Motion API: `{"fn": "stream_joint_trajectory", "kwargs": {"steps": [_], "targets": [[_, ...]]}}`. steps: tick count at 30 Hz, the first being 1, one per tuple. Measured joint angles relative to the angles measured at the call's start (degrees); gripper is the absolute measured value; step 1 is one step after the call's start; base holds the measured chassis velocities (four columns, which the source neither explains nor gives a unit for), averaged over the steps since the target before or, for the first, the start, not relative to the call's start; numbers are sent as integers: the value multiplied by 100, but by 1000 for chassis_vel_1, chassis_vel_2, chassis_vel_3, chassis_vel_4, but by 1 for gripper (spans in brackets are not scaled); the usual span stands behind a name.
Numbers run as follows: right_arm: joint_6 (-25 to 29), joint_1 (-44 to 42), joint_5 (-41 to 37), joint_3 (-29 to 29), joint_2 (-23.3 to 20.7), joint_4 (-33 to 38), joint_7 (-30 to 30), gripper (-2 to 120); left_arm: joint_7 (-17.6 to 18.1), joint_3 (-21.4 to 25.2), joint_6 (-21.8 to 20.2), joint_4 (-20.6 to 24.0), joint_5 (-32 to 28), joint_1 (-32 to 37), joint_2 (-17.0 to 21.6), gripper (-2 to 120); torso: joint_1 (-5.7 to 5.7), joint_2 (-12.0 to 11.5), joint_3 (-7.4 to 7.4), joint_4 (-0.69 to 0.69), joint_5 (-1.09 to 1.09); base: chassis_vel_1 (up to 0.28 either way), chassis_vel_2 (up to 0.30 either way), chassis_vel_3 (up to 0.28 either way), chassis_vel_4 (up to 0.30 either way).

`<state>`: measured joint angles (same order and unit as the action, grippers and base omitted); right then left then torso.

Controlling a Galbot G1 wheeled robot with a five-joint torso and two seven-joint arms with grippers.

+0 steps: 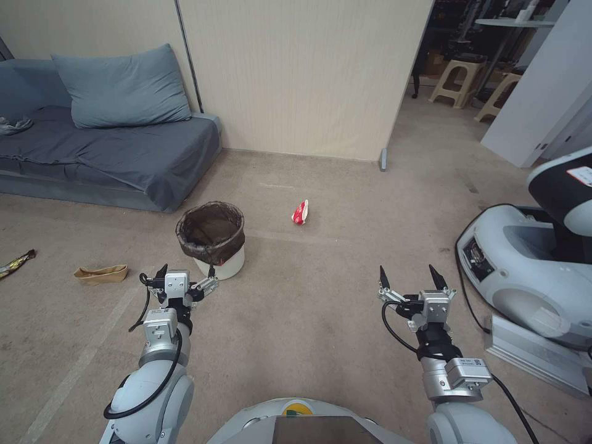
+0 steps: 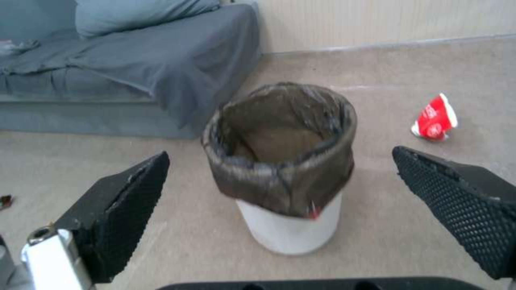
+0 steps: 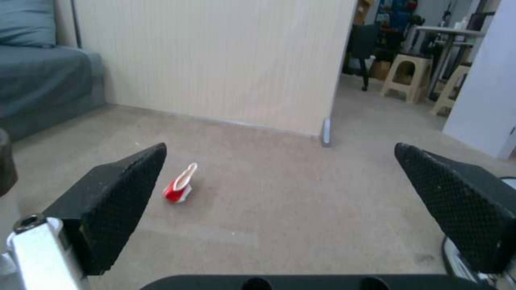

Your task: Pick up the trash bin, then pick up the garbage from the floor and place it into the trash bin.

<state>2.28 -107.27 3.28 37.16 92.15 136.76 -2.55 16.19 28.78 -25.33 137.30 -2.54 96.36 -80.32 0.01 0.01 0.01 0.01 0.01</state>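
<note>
Bin pickup is the step you are working on; nothing is being held yet. The trash bin [image 1: 211,239] is standing upright on the carpet just off the corner of the grey sofa [image 1: 123,148], its dark liner bag folded over the rim and the white bucket wall showing below. Your left gripper [image 1: 186,276] is hovering just short of it on the near side, jaws spread wide; in the left wrist view the bin [image 2: 279,169] is sitting squarely between the two fingers [image 2: 115,209], apart from both. Your right gripper [image 1: 412,279] is waiting over bare floor well to the right, jaws likewise apart and empty.

Garbage is lying scattered: a red-and-white wrapper [image 1: 300,212] beyond the bin, toward the wall, a tan folded paper piece [image 1: 100,273] to the left, a dark wrapper [image 1: 15,264] at the far left edge.

Judgement for the next move: you are needing to ease the left gripper forward and down so one finger is going inside the rim and one outside, then pinch. The liner looks slack and could slip, so be taking bucket wall with it, not bag alone.
</note>
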Motion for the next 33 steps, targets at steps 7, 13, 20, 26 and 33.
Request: {"fn": "stream_joint_trajectory", "kwargs": {"steps": [7,13,20,26,33], "targets": [[4,2,-5,-2,-1,-4,-4,100,43,21,0,3,4,0,-4,100,0,0,0,0,1,-170,169,178,-164],[23,3,-8,0,-1,-17,-24,100,106,34,1,4,14,0,-15,100,0,0,-1,-1,0,-153,143,146,-152],[197,23,-35,-1,-1,-87,-97,100,140,41,2,4,12,-9,-19,100,0,0,0,-1,0,-68,80,81,-81],[238,23,-30,0,-1,-98,-116,100,147,43,2,3,12,-6,-24,100,-1,0,-2,-1,-1,0,0,0,0],[472,33,66,2,-1,-166,-230,100,312,542,-251,-159,-1007,-427,124,100,0,0,-1,-1,-2,0,0,0,0]]}}
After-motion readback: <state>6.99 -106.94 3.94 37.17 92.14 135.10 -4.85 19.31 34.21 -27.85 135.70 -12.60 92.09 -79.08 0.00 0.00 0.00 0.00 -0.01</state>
